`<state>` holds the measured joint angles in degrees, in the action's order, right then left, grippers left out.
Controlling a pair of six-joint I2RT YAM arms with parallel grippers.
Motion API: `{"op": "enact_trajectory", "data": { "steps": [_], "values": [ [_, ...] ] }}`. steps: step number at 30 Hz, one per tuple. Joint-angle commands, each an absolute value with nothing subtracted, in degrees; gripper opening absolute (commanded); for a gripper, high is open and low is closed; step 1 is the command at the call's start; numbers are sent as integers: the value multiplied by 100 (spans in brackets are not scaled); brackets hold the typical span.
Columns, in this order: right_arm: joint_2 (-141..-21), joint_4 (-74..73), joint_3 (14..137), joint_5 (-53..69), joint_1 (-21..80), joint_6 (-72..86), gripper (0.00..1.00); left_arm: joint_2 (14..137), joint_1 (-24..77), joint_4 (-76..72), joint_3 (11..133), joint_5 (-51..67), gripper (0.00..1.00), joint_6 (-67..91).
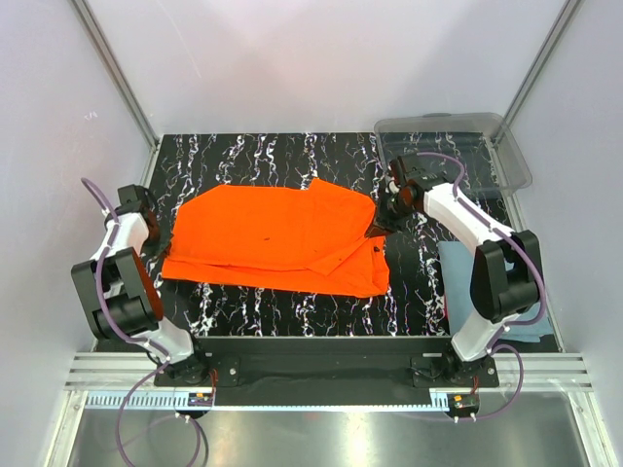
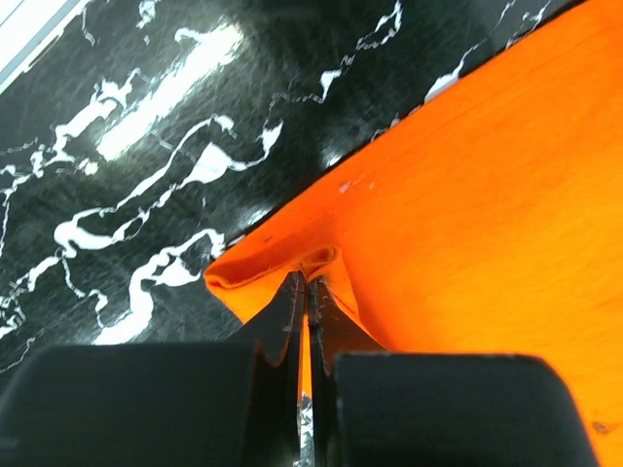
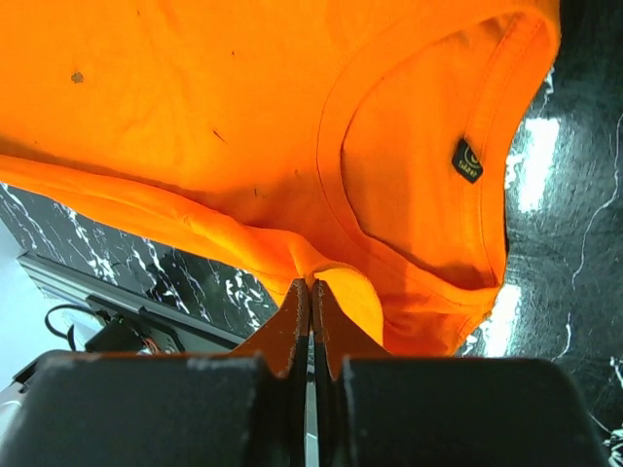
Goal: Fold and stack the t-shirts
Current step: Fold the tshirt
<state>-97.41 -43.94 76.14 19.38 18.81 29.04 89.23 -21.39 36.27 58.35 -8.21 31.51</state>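
The bright orange t-shirt lies spread across the black marbled table, its right side folded over. My left gripper is shut on the shirt's left corner, and the pinched cloth bunches at the fingertips in the left wrist view. My right gripper is shut on a fold at the shirt's right edge, close to the collar and its black label. The blue-grey t-shirt lies at the right edge of the table, partly hidden under the right arm.
A clear plastic bin stands at the back right corner. White walls with metal rails enclose the table on three sides. Bare marbled tabletop shows behind the orange shirt and in front of it.
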Motion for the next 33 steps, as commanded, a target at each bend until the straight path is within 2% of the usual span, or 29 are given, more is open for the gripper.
{"op": "enact_trajectory", "data": {
  "steps": [1, 13, 27, 33],
  "values": [
    [-9826, -4342, 7945, 1942, 1890, 2734, 0, 9061, -2127, 3419, 6152, -932, 0, 3147],
    [-10055, -4351, 8429, 1486, 1863, 2672, 0, 9237, -2127, 3296, 6258, -923, 0, 3173],
    [-10538, -4351, 8675, 1582, 1802, 2558, 0, 9431, -2127, 3234, 6328, -826, 3, 3225],
    [-10310, -4351, 8561, 1485, 1705, 2610, 0, 9185, -2145, 3208, 6214, -923, 14, 3155]
  ]
}}
